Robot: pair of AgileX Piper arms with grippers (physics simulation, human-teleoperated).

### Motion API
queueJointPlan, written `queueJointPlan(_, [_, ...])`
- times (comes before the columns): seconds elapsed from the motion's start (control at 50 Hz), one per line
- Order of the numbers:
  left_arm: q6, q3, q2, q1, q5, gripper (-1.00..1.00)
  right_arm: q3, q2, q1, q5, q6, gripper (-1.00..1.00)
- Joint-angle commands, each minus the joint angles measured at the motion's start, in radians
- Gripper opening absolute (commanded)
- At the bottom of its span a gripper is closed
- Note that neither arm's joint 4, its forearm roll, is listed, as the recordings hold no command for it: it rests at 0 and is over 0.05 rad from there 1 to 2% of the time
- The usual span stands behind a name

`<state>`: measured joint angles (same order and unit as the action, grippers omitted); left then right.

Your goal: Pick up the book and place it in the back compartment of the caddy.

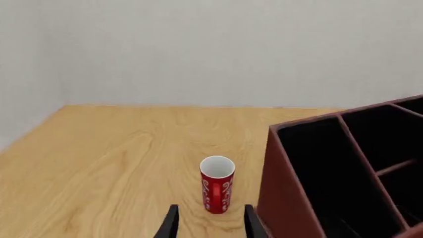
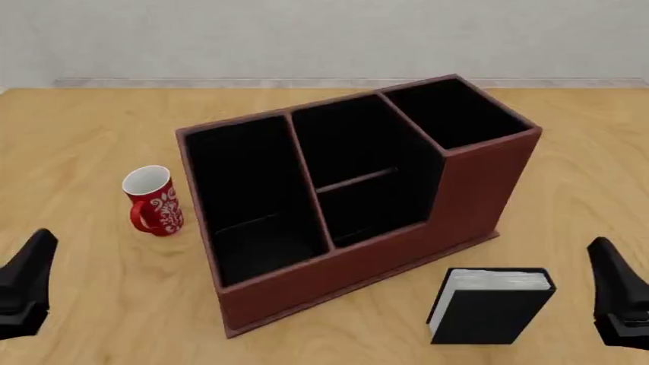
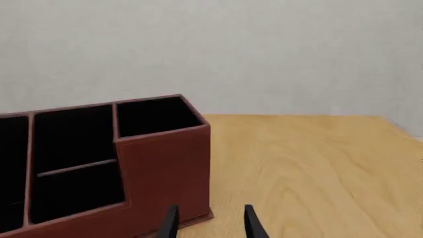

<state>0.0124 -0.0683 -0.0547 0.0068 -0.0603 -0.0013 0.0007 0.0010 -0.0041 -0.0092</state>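
A: Biggest first. Worktop (image 2: 91, 122) is plain wood. The caddy (image 2: 406, 251) sits mid-worktop, maroon, black-lined, stepped walls, four slots. Which slot is the target?

B: The back compartment (image 2: 350, 141): the far half of the split middle section, behind the low divider. The long undivided slot is on its left, the tall square one on its right. All the slots look empty.

A: The book (image 2: 497, 312)?

B: Standing upright on the worktop in front of the caddy's right end, just beside it, not touching. Black cover toward the camera, white page edges on top. It doesn't show in either wrist view.

A: Handling?

B: My read: stiff hardcover, fairly heavy for its size, smooth covers that could slip. It's thick, so I'd pinch across the two covers near the top edge, centred so it doesn't swing. It could tip if nudged.

A: Hands?

B: Left hand (image 1: 210, 223) has its fingers apart with nothing between them, low at the near left, with the mug (image 2: 152, 199) ahead of it. Right hand (image 3: 210, 222) is also spread and empty, at the near right, just beside the book, so the right arm looks like the natural pick. Nothing is grasped yet.

A: The mug?

B: Red and white, upright, left of the caddy, well apart from the book.
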Motion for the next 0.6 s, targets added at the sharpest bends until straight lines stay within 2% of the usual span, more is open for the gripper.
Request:
queueJointPlan(0.02, [-0.01,-0.026,0.054,-0.015,0.003,1.0,-0.001,0.008,-0.001,0.001,0.013,1.0])
queueJointPlan(0.06, [-0.089,-0.072,0.055,-0.076,-0.038,1.0,-0.001,0.007,-0.001,0.0,0.009,1.0])
queueJointPlan(0.08, [-0.089,-0.073,0.055,-0.076,-0.038,1.0,-0.001,0.007,-0.001,0.001,0.009,1.0])
queueJointPlan(0.12, [-0.082,-0.123,0.055,-0.078,-0.077,1.0,-0.003,0.0,0.003,-0.012,-0.029,1.0])
queueJointPlan(0.16, [-0.1,-0.165,0.055,-0.105,-0.112,1.0,-0.002,0.0,0.002,-0.008,-0.02,1.0])
queueJointPlan(0.18, [-0.096,-0.197,0.055,-0.111,-0.143,1.0,-0.002,0.01,-0.002,0.004,0.021,1.0])
queueJointPlan(0.2, [-0.096,-0.197,0.055,-0.111,-0.143,1.0,-0.002,0.01,-0.002,0.004,0.021,1.0])
queueJointPlan(0.26, [-0.104,-0.225,0.055,-0.13,-0.167,1.0,-0.002,0.0,0.003,-0.013,-0.028,1.0])
queueJointPlan(0.3, [-0.025,-0.245,0.055,-0.125,-0.184,1.0,-0.002,0.001,0.001,-0.002,-0.005,1.0])
queueJointPlan(0.32, [-0.022,-0.327,0.054,-0.18,-0.257,1.0,-0.003,0.001,0.0,0.001,-0.001,1.0])
queueJointPlan(0.34, [-0.01,-0.348,0.054,-0.195,-0.274,1.0,-0.001,0.01,-0.001,0.001,0.016,1.0])
queueJointPlan(0.36, [-0.001,-0.362,0.054,-0.201,-0.289,1.0,-0.001,0.008,-0.001,0.0,0.009,1.0])
queueJointPlan(0.38, [-0.041,-0.411,0.029,-0.229,-0.32,1.0,-0.003,0.0,0.003,-0.011,-0.028,1.0])
queueJointPlan(0.42, [0.003,-0.437,0.014,-0.258,-0.327,1.0,-0.004,0.001,0.001,0.0,-0.006,1.0])
queueJointPlan(0.46, [-0.005,-0.458,0.005,-0.283,-0.335,1.0,-0.002,0.008,-0.001,0.001,0.01,1.0])
queueJointPlan(0.48, [-0.005,-0.458,0.005,-0.283,-0.335,1.0,-0.002,0.008,-0.001,0.001,0.01,1.0])
queueJointPlan(0.52, [0.003,-0.508,-0.017,-0.312,-0.358,1.0,-0.003,0.0,0.003,-0.011,-0.027,1.0])
queueJointPlan(0.54, [0.098,-0.536,-0.028,-0.317,-0.374,1.0,-0.003,0.0,0.002,-0.007,-0.018,1.0])
queueJointPlan(0.58, [0.07,-0.56,-0.048,-0.34,-0.38,1.0,-0.002,0.01,-0.001,0.001,0.014,1.0])
queueJointPlan(0.6, [0.053,-0.562,-0.063,-0.359,-0.377,1.0,-0.003,0.006,0.0,0.002,0.007,1.0])
